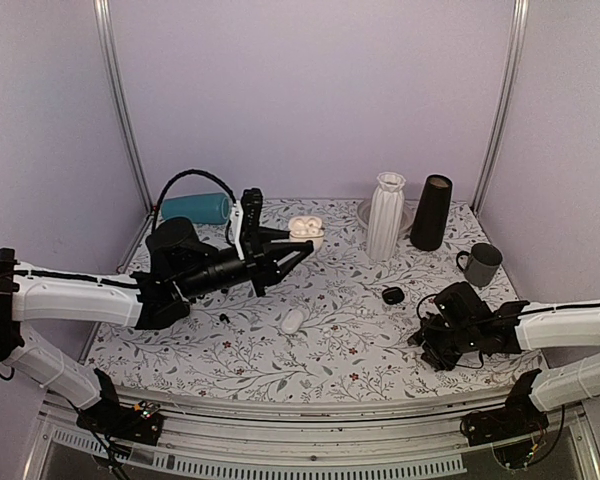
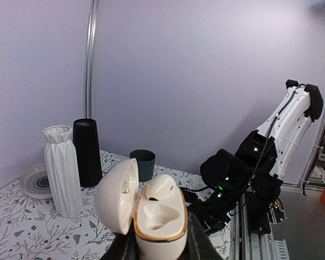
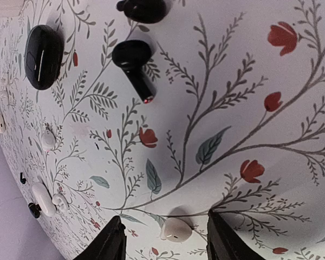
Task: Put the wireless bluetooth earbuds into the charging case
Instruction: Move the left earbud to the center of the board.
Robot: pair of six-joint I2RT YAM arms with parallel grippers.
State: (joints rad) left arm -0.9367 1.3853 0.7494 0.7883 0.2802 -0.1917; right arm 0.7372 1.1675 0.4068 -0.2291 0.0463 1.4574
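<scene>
My left gripper (image 1: 302,242) (image 2: 161,245) is shut on a cream charging case (image 1: 306,231) (image 2: 160,219) and holds it above the table. The case's lid (image 2: 116,195) is swung open to the left. One cream earbud (image 2: 163,188) sits in the far socket and the near socket is empty. My right gripper (image 1: 421,338) (image 3: 163,222) points down at the table, open. A loose cream earbud (image 3: 176,229) lies on the cloth between its fingers, touching neither. Two black earbuds (image 3: 134,62) (image 3: 142,10) lie farther out beside a closed black case (image 3: 43,56) (image 1: 392,295).
A closed white case (image 1: 292,320) lies mid-table, with a tiny black piece (image 1: 223,317) to its left. At the back stand a teal speaker (image 1: 195,208), white ribbed vase (image 1: 386,215), black cone vase (image 1: 431,212), plate (image 1: 364,211) and grey mug (image 1: 480,264).
</scene>
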